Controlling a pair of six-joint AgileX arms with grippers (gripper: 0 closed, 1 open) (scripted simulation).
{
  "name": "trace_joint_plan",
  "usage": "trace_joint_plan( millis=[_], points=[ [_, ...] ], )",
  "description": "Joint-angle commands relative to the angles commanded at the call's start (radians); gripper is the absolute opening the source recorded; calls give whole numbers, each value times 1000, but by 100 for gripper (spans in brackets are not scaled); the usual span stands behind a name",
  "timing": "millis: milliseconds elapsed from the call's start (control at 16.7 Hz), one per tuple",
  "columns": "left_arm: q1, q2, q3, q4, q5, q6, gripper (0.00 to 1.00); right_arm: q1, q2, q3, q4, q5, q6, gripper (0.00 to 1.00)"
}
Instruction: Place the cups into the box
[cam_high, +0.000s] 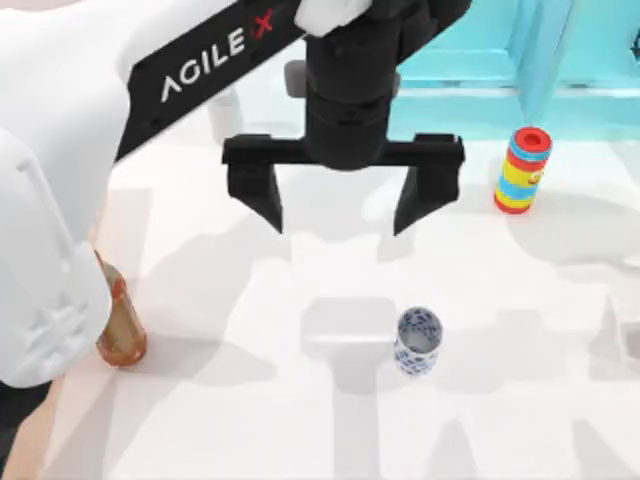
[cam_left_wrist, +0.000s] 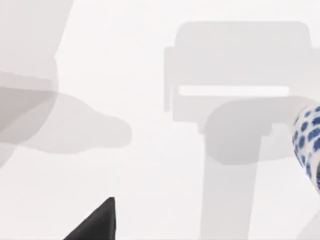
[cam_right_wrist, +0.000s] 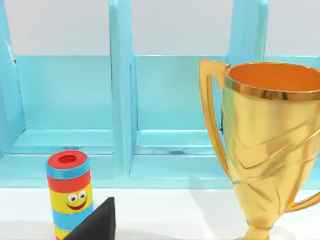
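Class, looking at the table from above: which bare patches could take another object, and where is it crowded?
Bare table lies between the brown bottle at the left and the floral cup. More lies between that cup and the striped cylinder. The back is crowded: the left claw hangs open there, before the turquoise frame.

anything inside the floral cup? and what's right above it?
The white floral cup stands upright on the table; its visible interior looks empty, though the bottom is partly hidden by its wall. The left gripper hangs open above the table beyond it, fingers spread, holding nothing.
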Motion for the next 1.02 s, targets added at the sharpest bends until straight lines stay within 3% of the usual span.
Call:
trace_joint_plan(
  millis=[300,720,1020],
  points=[
    [-196,154,171,18,7,-196,100,0,0,0,0,0,0,100],
    [-200,155,158,35,7,-201,100,0,0,0,0,0,0,100],
    [-199,142,-61,240,7,-199,100,0,0,0,0,0,0,100]
  ],
)
